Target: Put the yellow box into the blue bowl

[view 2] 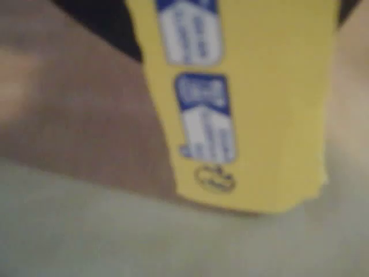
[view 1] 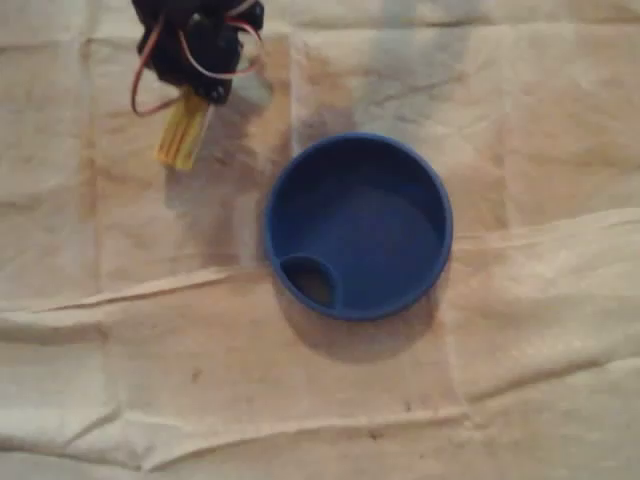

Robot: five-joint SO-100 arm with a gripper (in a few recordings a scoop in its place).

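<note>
**A:** Where the overhead view is read, the yellow box point(view 1: 184, 135) is found in the upper left of the frame. It is gripped at its upper end by the black claw point(view 1: 203, 92), which is closed on it. Red wires point(view 1: 136, 88) are looped beside the arm there.

**B:** Noted. How is the blue bowl placed?

**A:** The blue bowl point(view 1: 370, 230) is recorded at the centre of the frame, to the lower right of the box and apart from it. A small round pocket point(view 1: 310, 282) is seen against its lower-left wall.

**B:** And the wrist view?

**A:** The box point(view 2: 271, 104) is seen across the upper middle and right, blurred. Blue-and-white labels point(view 2: 202, 115) are carried on its face, but the print cannot be read. The bench is covered by a creased cream cloth point(view 1: 540, 330). Whether the box touches the cloth cannot be told.
</note>
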